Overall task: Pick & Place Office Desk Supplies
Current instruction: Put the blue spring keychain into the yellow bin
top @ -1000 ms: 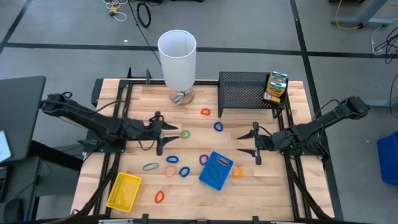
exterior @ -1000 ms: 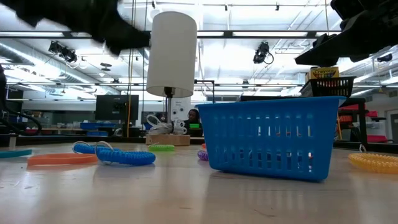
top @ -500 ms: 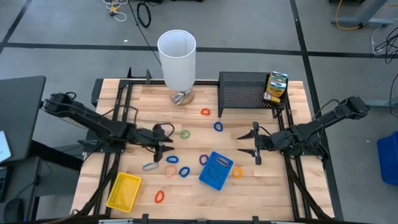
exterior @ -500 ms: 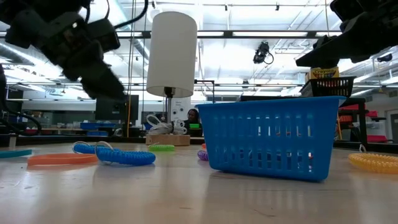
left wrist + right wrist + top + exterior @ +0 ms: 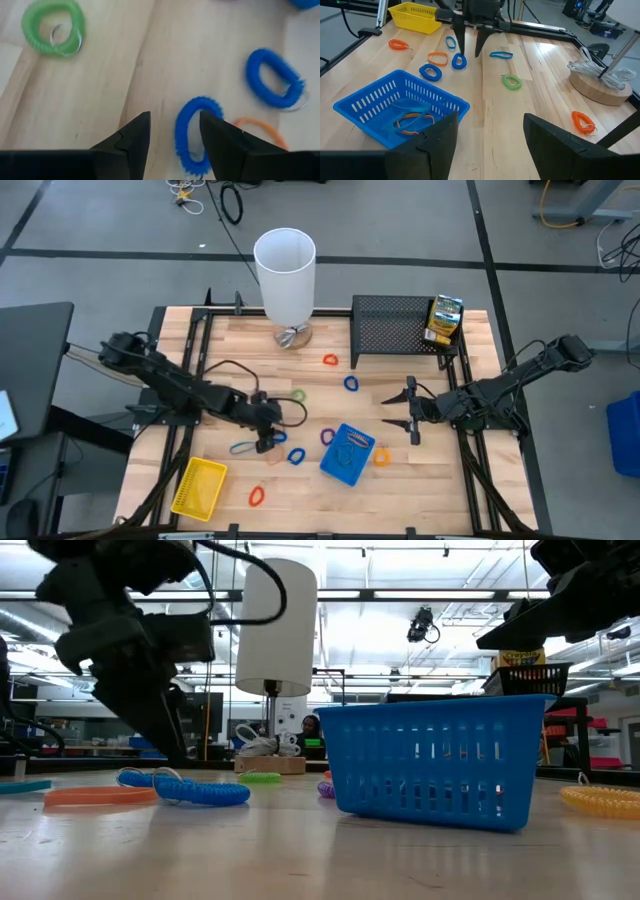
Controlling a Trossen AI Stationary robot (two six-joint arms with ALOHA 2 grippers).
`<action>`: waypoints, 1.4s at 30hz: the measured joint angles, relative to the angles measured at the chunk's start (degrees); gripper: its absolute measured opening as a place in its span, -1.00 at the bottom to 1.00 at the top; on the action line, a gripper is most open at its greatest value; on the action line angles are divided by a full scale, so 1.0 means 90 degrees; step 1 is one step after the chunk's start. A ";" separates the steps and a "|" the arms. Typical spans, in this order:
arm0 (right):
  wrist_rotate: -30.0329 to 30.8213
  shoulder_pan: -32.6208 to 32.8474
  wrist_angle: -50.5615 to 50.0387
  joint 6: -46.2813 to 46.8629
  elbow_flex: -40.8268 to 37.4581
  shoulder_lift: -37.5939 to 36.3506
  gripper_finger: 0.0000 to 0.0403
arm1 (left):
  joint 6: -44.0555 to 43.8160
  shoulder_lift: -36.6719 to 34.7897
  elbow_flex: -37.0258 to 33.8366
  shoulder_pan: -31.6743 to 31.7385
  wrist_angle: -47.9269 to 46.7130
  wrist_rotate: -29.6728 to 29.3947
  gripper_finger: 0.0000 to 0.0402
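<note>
Left gripper (image 5: 268, 442) moved down, parted, straddling blue loop (image 5: 192, 134) on wooden table (image 5: 420, 480); right gripper (image 5: 411, 411) parted.

Light butcher-block wooden table (image 5: 250, 340) with a black metal frame (image 5: 200, 330) along its edges, on a grey concrete floor (image 5: 400, 230) crossed by dark tape lines (image 5: 480, 240). Black and yellow cables (image 5: 225, 198) lie loose on the floor behind it. Blue bin (image 5: 625, 435) at the right edge. Level view: open industrial hall, white ceiling with strip lights (image 5: 400, 595) and exposed ducting (image 5: 60, 615), dark monitor (image 5: 205, 710), cluttered benches far back.
</note>
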 joint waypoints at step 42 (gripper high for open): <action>-0.0005 0.0000 -0.0058 0.0044 0.0000 0.0000 0.17 | 0.0117 0.0858 0.1060 -0.0428 -0.1114 -0.0274 -0.95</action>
